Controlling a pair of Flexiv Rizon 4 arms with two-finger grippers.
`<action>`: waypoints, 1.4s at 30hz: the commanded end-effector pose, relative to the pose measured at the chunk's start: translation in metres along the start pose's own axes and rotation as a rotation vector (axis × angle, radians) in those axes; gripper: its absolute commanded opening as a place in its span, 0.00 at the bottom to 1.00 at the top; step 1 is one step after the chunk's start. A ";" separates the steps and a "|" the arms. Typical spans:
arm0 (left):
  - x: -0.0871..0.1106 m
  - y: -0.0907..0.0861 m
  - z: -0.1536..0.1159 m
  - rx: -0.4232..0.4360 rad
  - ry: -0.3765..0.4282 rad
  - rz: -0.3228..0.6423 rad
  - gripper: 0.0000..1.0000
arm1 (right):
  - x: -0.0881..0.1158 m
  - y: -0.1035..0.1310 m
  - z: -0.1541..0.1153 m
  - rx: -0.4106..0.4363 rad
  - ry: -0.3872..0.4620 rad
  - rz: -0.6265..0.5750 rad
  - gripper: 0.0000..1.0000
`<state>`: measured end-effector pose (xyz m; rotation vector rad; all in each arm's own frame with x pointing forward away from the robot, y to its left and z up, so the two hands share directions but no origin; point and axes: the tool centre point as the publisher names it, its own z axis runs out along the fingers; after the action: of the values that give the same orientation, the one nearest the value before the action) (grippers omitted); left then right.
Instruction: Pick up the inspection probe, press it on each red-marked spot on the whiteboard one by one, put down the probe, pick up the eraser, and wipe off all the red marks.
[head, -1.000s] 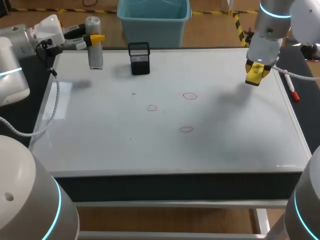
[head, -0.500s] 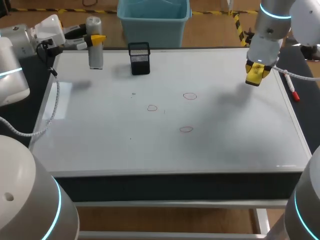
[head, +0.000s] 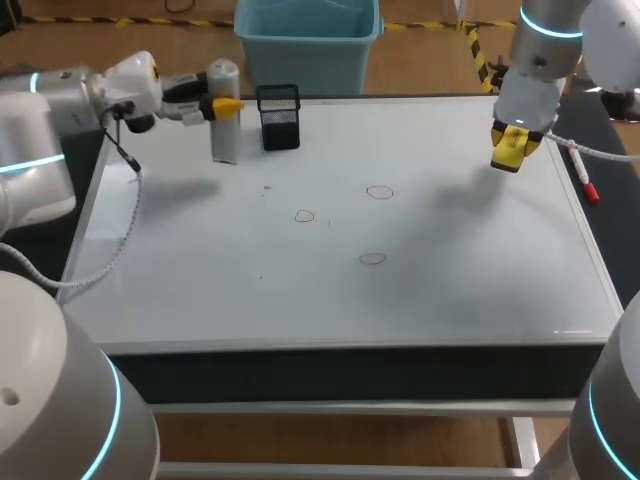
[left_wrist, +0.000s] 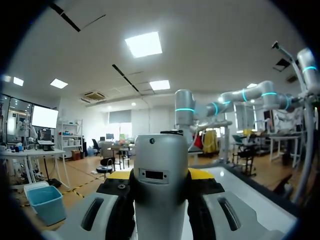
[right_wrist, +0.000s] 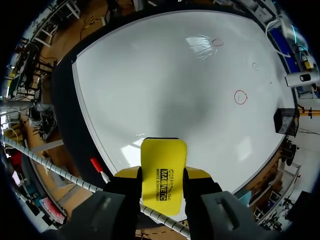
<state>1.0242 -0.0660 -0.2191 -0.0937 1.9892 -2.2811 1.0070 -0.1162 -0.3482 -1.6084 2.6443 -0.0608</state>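
My left hand (head: 226, 104) was clamped on the probe (head: 223, 128), upright just beside the mesh cup (head: 278, 117). My right hand (head: 508, 146) gripped the eraser (right_wrist: 163, 167), well apart from that cup, above the whiteboard (head: 330, 290).

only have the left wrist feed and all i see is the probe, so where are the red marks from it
Observer: On the whiteboard, the left red circle is closest, right of the probe and nearer the robot. The far-right red circle and near-right red circle lie beyond it.
Operator: where on the board am i now
Observer: Near its far edge, the left gripper holding the probe upright beside the black mesh holder.
Operator: right arm in my way
Observer: No, the right gripper is over the far right corner, shut on the yellow eraser.
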 end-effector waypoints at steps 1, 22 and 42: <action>0.014 0.012 0.028 0.020 0.036 -0.004 0.00 | 0.001 0.000 -0.001 0.002 0.002 -0.002 0.00; 0.095 0.030 0.097 0.059 0.097 -0.051 0.00 | 0.001 0.000 -0.001 0.002 0.002 -0.002 0.00; 0.103 0.056 0.100 0.077 0.025 -0.090 0.00 | 0.001 0.000 -0.001 0.002 0.002 -0.002 0.00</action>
<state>0.9370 -0.1833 -0.2625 -0.1487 1.9517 -2.4239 1.0069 -0.1162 -0.3482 -1.6083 2.6442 -0.0607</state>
